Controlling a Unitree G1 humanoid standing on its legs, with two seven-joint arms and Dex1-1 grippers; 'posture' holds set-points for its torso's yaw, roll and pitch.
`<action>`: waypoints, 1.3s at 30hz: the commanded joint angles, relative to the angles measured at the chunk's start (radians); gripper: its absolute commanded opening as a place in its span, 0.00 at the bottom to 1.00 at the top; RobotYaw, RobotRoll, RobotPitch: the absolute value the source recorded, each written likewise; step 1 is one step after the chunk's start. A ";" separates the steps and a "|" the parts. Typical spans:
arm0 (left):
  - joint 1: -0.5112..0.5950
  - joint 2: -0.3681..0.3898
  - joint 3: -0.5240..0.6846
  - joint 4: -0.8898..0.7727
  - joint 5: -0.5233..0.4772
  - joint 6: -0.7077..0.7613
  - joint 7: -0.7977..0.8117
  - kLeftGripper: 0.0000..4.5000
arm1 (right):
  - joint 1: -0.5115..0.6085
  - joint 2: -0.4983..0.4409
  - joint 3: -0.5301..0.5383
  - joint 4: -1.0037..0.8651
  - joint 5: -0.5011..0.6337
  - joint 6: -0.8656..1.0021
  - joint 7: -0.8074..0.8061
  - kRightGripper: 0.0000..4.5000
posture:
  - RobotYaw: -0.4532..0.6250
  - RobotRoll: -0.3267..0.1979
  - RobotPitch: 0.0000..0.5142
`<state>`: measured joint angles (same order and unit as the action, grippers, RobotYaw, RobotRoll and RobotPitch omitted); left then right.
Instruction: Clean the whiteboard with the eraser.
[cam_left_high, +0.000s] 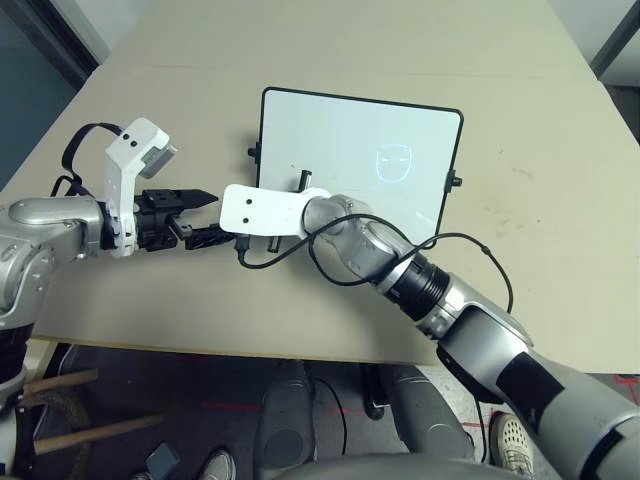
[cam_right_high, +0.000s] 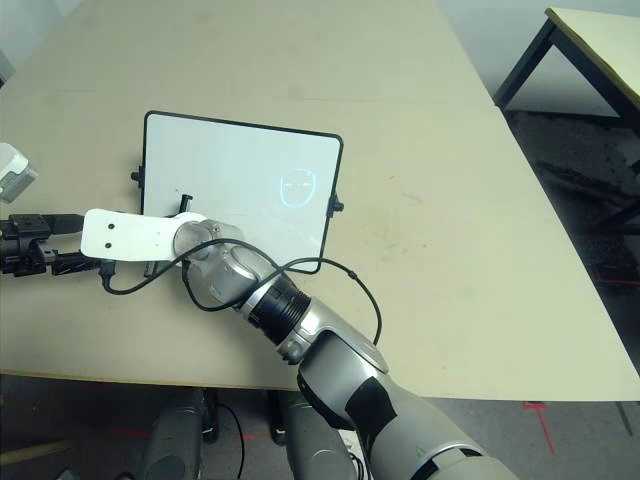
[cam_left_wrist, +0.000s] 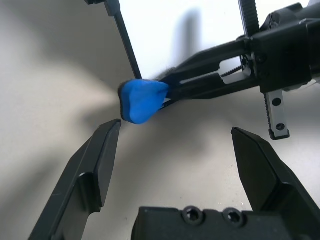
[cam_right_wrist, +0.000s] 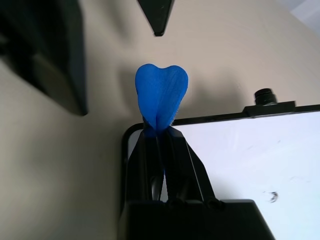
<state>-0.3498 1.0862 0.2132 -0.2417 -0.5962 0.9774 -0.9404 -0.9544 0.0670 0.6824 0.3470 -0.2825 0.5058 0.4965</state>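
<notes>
So we've got our right claw clamped on the blue eraser, two black fingers squeezed together on one end so hard that the block pinches into a sort of heart shape past the tips. Our left claw has its fingers wide apart with nothing between them, and the eraser's free end is sticking out right near those open tips.

Going outward, our right forearm reaches across the near part of the whiteboard, and the right claw is over by the board's near left corner. Our left forearm comes in from the left, beside the board and not over it.

The whiteboard lies flat on the beige counter, a bit askew, black frame all around and a black knob on the right short side, plus another on the left. There's a pale blue face doodle on its right half, and we can see a small dark mark on the white too.

Past the counter, off to our right, there's a second table with dark legs, and sneakers on the floor below.
</notes>
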 joint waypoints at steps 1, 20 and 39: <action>-0.004 0.010 -0.012 0.002 -0.001 0.000 -0.010 1.00 | 0.044 -0.005 0.002 0.063 -0.029 0.030 -0.001 0.00 | 0.40 0.62 0.42; -0.018 0.003 -0.024 0.017 0.008 -0.008 -0.020 1.00 | -0.147 -0.129 -0.248 0.030 -0.011 0.110 -0.033 0.00 | 0.37 0.62 0.42; -0.048 0.004 -0.047 0.031 0.008 -0.012 -0.028 1.00 | 0.020 -0.082 -0.123 -0.195 -0.018 0.243 0.007 0.00 | 0.37 0.62 0.42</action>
<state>-0.4005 1.0853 0.1791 -0.2106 -0.5927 0.9664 -0.9644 -0.9602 -0.0166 0.5340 0.1111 -0.2919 0.7412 0.5049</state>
